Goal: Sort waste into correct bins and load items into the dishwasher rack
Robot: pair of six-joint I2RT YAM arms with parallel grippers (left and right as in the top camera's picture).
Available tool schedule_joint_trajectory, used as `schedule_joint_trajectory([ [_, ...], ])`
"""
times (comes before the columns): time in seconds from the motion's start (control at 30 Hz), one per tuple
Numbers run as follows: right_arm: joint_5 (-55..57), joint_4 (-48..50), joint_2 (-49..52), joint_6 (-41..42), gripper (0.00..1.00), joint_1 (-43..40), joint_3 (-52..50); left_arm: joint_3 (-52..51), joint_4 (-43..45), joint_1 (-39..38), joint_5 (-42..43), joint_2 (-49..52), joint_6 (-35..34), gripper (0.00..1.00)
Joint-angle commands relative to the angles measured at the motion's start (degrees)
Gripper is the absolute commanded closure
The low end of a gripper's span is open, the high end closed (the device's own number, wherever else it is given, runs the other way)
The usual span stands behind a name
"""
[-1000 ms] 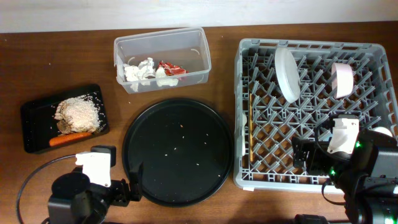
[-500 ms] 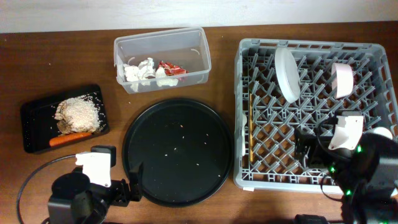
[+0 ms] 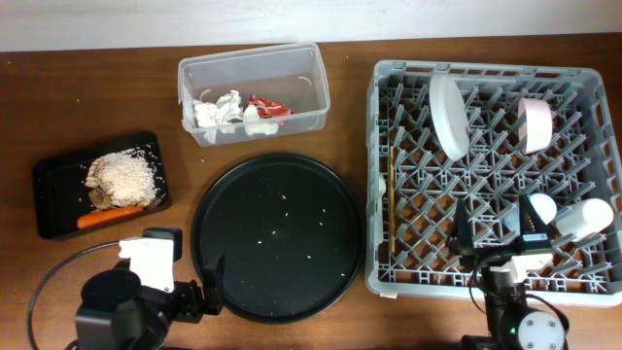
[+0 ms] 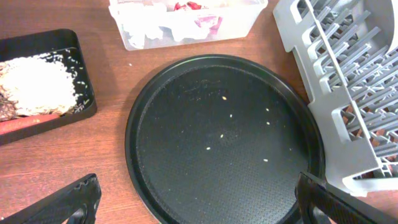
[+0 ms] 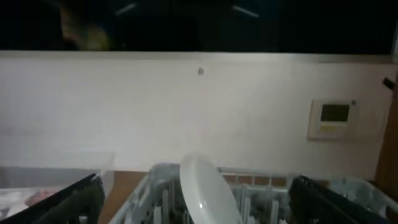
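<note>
The dishwasher rack [image 3: 381, 107], a big square grey crate of upright pegs, fills the right side of the brown wooden surface [image 3: 97, 97]. An off-white round plate [image 3: 447, 117] stands on edge among the pegs near the far side. A pink bowl [image 3: 535, 124] is tipped on its rim to the right of it. Near the crate's right front lie a white cup [image 3: 588, 216] and a smaller cup [image 3: 541, 207]; the smaller one may be pale blue, but it is too small to be sure. Thin wooden chopsticks [image 3: 391, 190] lie along the inside of the left wall.

At the far middle, the clear tub [image 3: 311, 68] holds crumpled white napkins [image 3: 222, 110] touching a red wrapper [image 3: 268, 106], both at its near side. The shallow black tray [image 3: 47, 199] at the left carries a heap of beige mushy food [image 3: 121, 175], with an orange carrot [image 3: 109, 218] lying along the heap's near edge. Between the tray and the rack sits the large round black tray [image 3: 277, 238], dotted with a few pale crumbs.

The left tool [image 4: 198, 186] hangs over the round tray's near rim, fingers spread wide and grasping nothing. The right tool [image 5: 198, 180] is over the front of the rack, also released and empty, and faces the plate.
</note>
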Motion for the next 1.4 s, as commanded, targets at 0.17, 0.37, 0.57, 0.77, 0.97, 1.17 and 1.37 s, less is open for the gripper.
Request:
schedule_joint_trajectory([
  [0.17,4.61,-9.38,-0.61,0.76,0.02,-0.07,-4.87,-0.11,0.13,0.15,0.59,-0.24,0.72,0.01],
  [0.37,8.61,-15.72,-0.61,5.22,0.02,2.10,-4.87,-0.11,0.13,0.15,0.59,-0.24,0.72,0.01],
  [0.57,8.61,-15.72,-0.61,5.40,0.02,2.10,-4.87,-0.11,0.13,0.15,0.59,-0.24,0.72,0.01],
  [0.77,8.61,-15.72,-0.61,5.40,0.02,2.10,-4.87,-0.11,0.13,0.15,0.59,-0.24,0.72,0.01],
  [0.97,8.61,-15.72,-0.61,5.42,0.02,2.10,-4.87,-0.11,0.11,0.15,0.59,-0.24,0.72,0.01],
  [1.17,8.61,-15.72,-0.61,5.42,0.02,2.10,-4.87,-1.03,-1.49,0.15,-4.70,-3.52,0.76,0.01],
  [1.37,8.61,-15.72,-0.61,5.42,0.02,2.10,-4.87,-22.58,15.37,3.15,-7.82,-19.54,0.96,0.01],
])
